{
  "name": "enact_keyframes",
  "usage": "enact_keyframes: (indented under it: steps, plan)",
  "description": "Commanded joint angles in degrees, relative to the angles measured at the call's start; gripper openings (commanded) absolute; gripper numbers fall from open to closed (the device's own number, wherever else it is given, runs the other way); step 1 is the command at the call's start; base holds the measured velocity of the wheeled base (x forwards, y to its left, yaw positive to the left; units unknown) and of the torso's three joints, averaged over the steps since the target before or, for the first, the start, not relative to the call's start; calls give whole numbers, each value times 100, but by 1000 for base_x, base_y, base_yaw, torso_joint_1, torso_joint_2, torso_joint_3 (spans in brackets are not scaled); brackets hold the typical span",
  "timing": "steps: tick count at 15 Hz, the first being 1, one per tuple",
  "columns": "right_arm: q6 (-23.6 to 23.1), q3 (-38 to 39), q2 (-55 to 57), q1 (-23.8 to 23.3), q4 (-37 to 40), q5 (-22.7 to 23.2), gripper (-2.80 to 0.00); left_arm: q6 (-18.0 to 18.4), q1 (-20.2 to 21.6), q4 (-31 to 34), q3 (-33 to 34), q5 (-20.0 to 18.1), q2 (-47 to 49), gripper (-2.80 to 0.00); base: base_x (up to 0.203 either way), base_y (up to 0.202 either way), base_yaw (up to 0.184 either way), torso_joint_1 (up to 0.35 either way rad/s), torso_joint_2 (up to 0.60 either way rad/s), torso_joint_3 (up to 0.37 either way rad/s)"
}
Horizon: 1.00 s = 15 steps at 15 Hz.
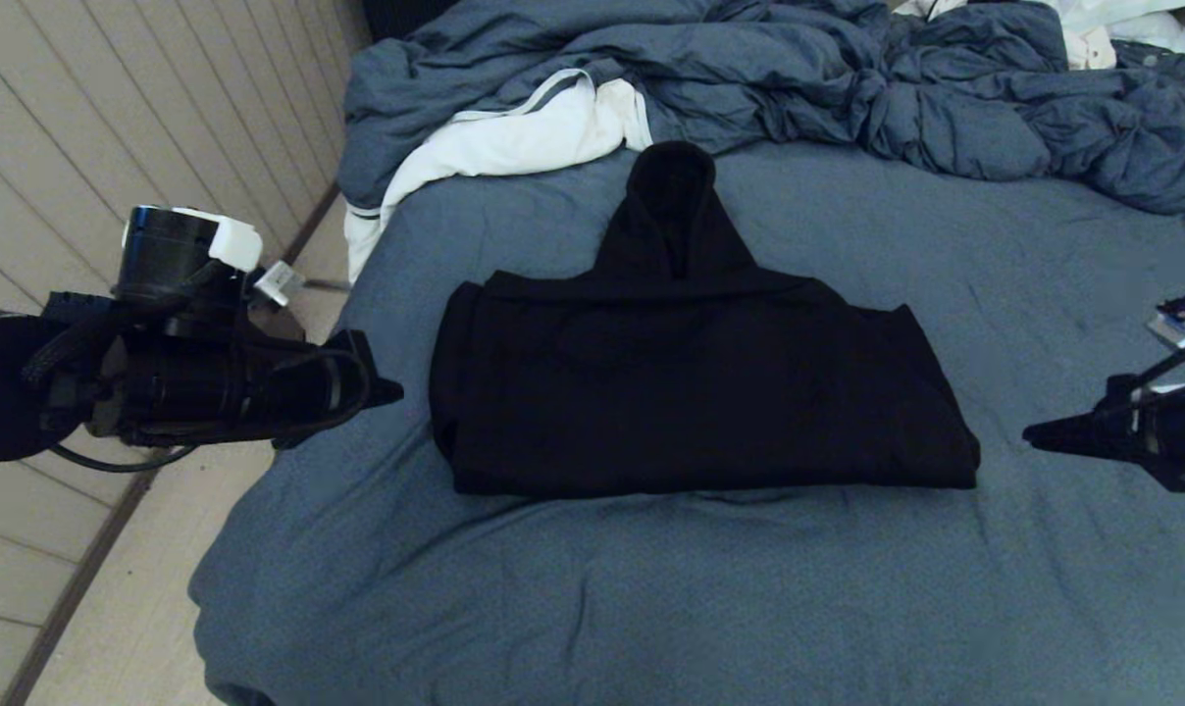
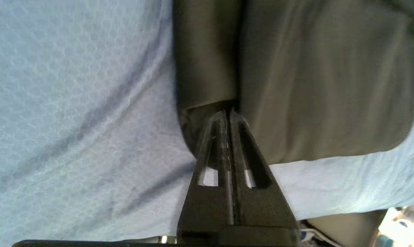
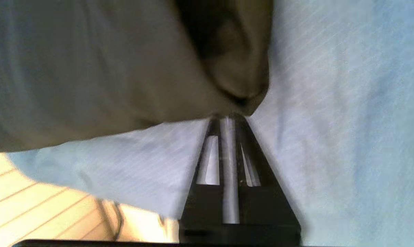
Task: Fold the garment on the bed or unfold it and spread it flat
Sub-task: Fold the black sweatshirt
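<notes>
Fingers all but pressed together and holding nothing, the left gripper [image 1: 382,392] and right gripper [image 1: 1039,434] hover just off either side of the black hoodie [image 1: 695,392]. The garment lies mid-bed [image 1: 553,608] as a neat folded rectangle, sleeves tucked, hood [image 1: 673,211] still extended toward the rumpled duvet [image 1: 848,78]. Judging by this, only the hood remains unfolded.

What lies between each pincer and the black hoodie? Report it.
Nothing visible. Only bare bed sheet separates the left pincer and the right pincer from the hoodie; the white cloth and duvet lie beyond it.
</notes>
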Motion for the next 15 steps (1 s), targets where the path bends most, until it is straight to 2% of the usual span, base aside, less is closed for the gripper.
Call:
enact_keyframes:
  steps: [1,4,9,15]
  plan:
    - [-31,281,-95,-15,-419,22,0,-18,12,-2,42,0,116,0,0,0,0,0,0,0]
    - [-86,309,-55,-55,-467,38,0,-18,12,-62,204,-26,30,0,0,0,0,0,0,0]
    - [-309,555,285,-131,-494,140,0,-126,118,-1340,728,-34,320,0,0,0,0,0,0,0]
    - [-241,573,699,107,-795,227,0,-244,117,-1400,680,-80,555,0,0,0,0,0,0,0]
